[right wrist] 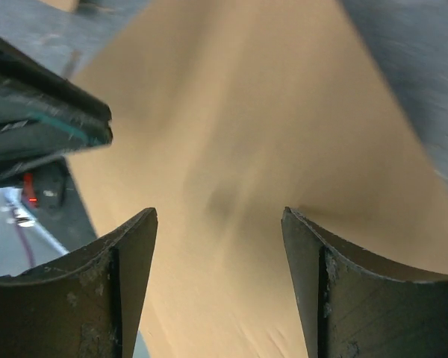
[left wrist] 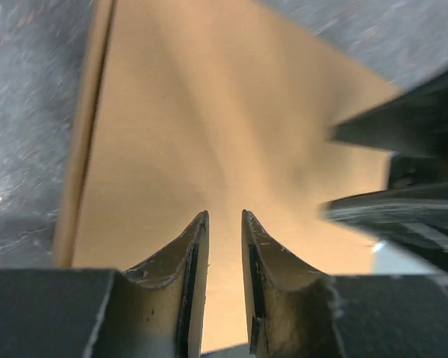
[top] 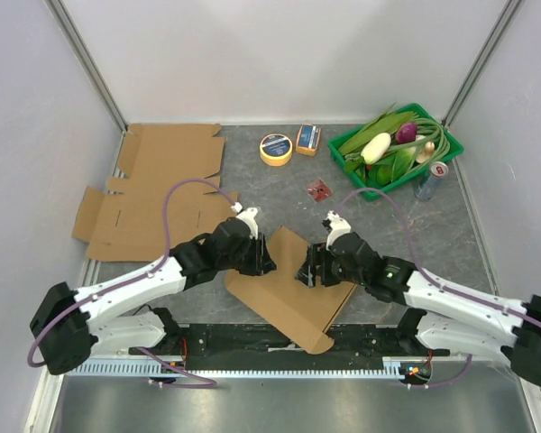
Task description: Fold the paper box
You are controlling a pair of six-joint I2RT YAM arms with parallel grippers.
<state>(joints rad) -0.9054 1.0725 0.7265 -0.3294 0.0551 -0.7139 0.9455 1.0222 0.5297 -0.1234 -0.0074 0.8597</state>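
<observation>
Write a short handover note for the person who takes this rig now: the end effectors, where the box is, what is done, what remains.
Left end effector: fingers almost together over the cardboard box; a grip cannot be confirmed.
Right end effector: open, above the same box.
The box lies partly folded on the table, at its near middle, between both arms. A flat cardboard lies far left.
Done: side walls raised, lid folded over. Left: closing the lid and its flap.
</observation>
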